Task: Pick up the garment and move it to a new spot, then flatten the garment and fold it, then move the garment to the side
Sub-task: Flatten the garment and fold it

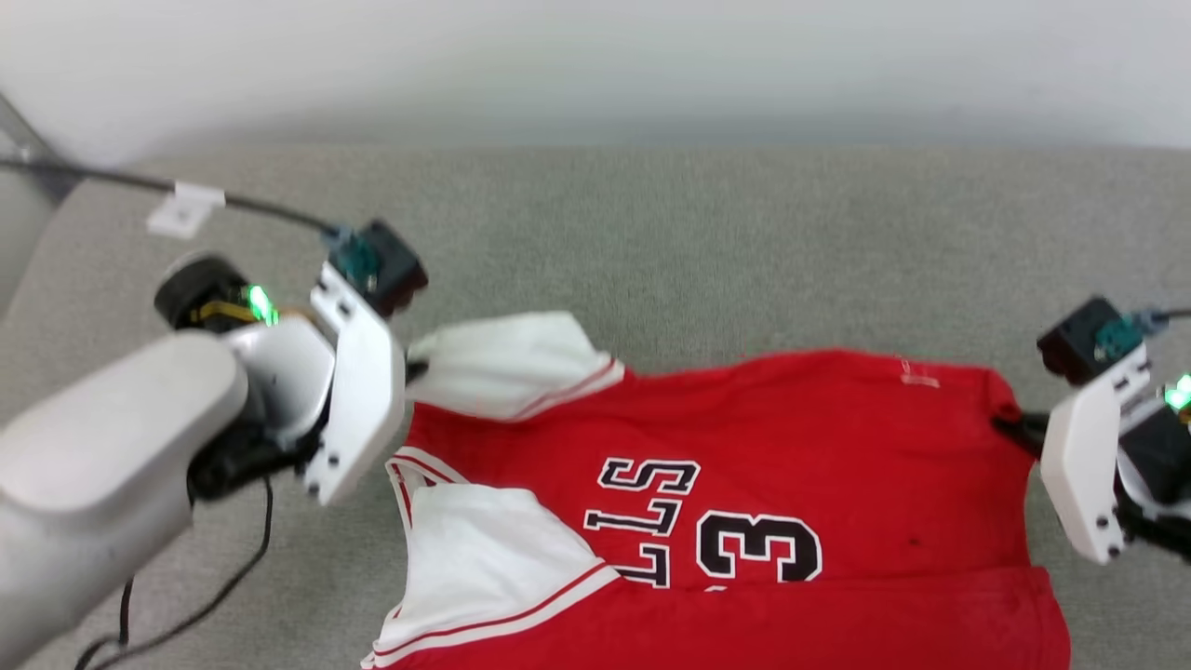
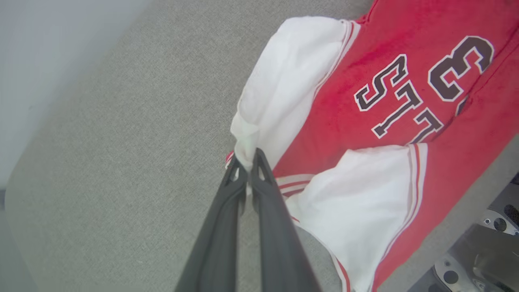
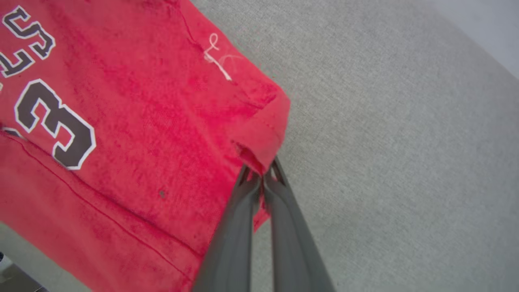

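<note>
Left fingers [image 2: 223,219] pinching garment [image 1: 837,447], right fingers [image 3: 239,219] too

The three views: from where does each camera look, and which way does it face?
Head view: from the robot's head, down onto the garment on the grey surface; left gripper and right gripper at its two ends.
Left wrist view: along its own fingers, shut on a white sleeve.
Right wrist view: along its own fingers, shut on the red hem corner.
Shared: both wrist views show the "3".

The garment [image 1: 837,437] is red — white sleeves, black white-edged lettering — the surface [image 1: 651,233] grey.
</note>
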You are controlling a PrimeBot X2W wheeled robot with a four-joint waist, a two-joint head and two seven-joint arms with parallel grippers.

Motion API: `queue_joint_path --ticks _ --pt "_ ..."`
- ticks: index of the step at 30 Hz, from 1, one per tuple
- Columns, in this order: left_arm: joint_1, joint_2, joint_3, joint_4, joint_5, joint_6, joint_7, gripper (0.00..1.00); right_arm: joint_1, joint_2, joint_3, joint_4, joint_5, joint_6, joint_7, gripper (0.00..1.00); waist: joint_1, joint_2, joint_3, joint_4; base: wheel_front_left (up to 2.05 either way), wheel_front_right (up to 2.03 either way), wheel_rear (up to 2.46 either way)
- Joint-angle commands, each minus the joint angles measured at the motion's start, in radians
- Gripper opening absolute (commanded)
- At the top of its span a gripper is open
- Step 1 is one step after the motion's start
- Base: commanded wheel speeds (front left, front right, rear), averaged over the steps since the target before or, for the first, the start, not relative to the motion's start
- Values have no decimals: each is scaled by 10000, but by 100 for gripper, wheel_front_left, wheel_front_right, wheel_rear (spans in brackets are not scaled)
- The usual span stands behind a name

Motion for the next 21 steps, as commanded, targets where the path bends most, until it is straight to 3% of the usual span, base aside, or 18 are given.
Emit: queue_joint_path --ticks 1,13,21 --pt "404 120 3 -182 30 50 -72 0 353 -118 10 -90 99 -8 -140 0 1 0 -426 39 0 0 0" --pt "3684 944 2 -1607 -167 797 -514 0 2951 -493 -546 -480 364 -8 -718 0 1 0 -1113 77 0 0 0" --pt "4942 759 -2 -1602 -174 1112 -869 0 3730 -99 -857 -168 338 -6 -511 0 1 0 -803 59 0 0 0"
